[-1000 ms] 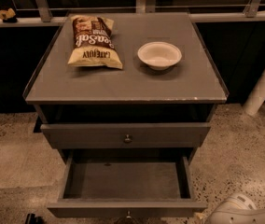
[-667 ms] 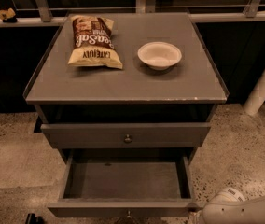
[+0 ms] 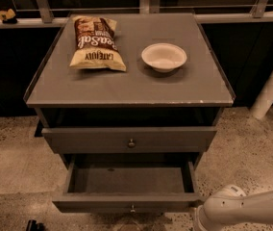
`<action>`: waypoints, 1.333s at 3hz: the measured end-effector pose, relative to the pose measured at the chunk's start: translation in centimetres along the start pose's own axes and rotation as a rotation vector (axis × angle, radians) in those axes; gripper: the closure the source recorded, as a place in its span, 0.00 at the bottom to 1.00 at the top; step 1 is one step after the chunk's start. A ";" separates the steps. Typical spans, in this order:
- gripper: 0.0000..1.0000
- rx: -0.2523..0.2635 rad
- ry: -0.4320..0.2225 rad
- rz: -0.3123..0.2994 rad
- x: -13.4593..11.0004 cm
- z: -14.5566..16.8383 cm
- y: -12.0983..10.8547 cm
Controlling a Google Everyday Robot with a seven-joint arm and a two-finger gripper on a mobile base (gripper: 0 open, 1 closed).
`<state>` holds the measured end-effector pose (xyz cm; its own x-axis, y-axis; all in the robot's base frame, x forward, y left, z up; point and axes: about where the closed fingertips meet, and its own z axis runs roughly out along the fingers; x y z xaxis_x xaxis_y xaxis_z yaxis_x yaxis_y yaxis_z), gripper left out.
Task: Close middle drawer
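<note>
The middle drawer (image 3: pixel 129 179) of the grey cabinet is pulled well out, showing a plain, empty grey interior. Its flat front (image 3: pixel 93 205) faces me with a small round knob (image 3: pixel 132 208) at the centre. My gripper (image 3: pixel 202 216) is at the end of the white arm (image 3: pixel 252 210) that comes in from the bottom right. It is low, right beside the right end of the drawer front. The top drawer (image 3: pixel 79 139) above stands slightly out, with its own knob (image 3: pixel 131 142).
On the cabinet top (image 3: pixel 127 88) lie a chip bag (image 3: pixel 97 43) at the left and a white bowl (image 3: pixel 164 57) at the right. A white post (image 3: pixel 271 88) stands to the right. A railing (image 3: pixel 223 17) runs behind. A small dark object (image 3: pixel 32 224) is at the bottom left.
The white arm has moved left from the bottom right corner toward the right end of the open drawer's front. The drawer has moved in a little.
</note>
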<state>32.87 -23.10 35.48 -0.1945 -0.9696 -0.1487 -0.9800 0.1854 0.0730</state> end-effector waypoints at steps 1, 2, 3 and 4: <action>0.00 0.061 -0.038 0.063 -2.2 -1.3 -3.8; 0.00 0.061 -0.038 0.063 -2.2 -1.3 -3.8; 0.00 0.083 -0.055 0.080 -1.6 -1.2 -4.6; 0.00 0.097 -0.104 0.096 -1.6 -0.8 -6.2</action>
<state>39.33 -22.80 36.09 -0.2857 -0.9259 -0.2471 -0.9553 0.2955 -0.0030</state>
